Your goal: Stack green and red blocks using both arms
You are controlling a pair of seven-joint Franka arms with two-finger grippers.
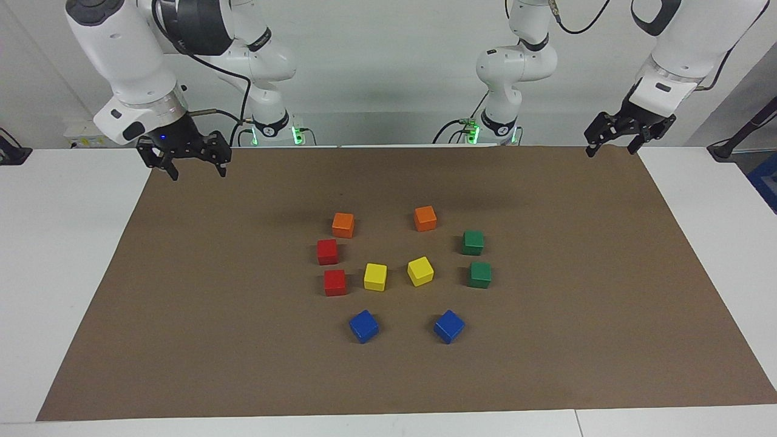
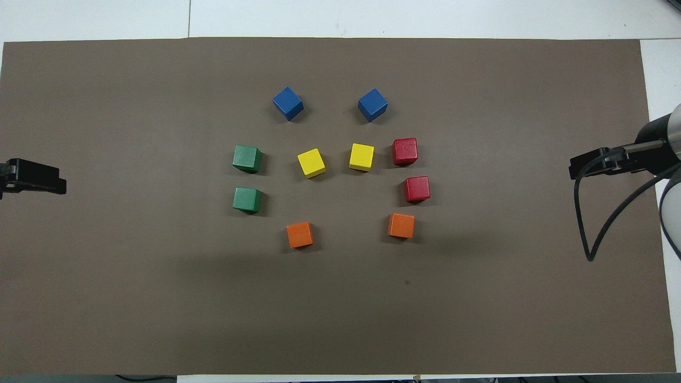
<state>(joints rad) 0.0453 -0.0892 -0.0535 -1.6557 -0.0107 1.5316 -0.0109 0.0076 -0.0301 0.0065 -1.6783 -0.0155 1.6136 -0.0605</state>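
Two grippers are mine, and both hang empty with fingers spread apart, touching nothing. My right gripper (image 1: 191,162) is up over the brown mat (image 1: 546,364) at the right arm's end of the table, about midway along that edge. My left gripper (image 1: 613,141) is up over the matching place at the left arm's end. Both arms wait well apart from the blocks.

From overhead only the tip of my left gripper (image 2: 34,178) shows at the picture's edge, and my right gripper (image 2: 598,162) is in full view, with a black cable (image 2: 590,234) looping beneath it, so the finger spread is hard to read there.

My two red blocks (image 1: 327,251) (image 1: 334,282) sit on the mat toward the right arm's end, one just nearer to the robots than the other, slightly apart. My two green blocks (image 1: 473,242) (image 1: 479,274) sit the same way toward the left arm's end. None is stacked.

Between those pairs lie two yellow blocks (image 1: 375,277) (image 1: 420,271); one stands just beside the red block that is farther from the robots. Two orange blocks (image 1: 343,224) (image 1: 425,218) lie nearer to the robots than the rest, and two blue blocks (image 1: 363,326) (image 1: 449,326) lie farthest, turned cornerwise. Nothing rests on top of any red or green block.
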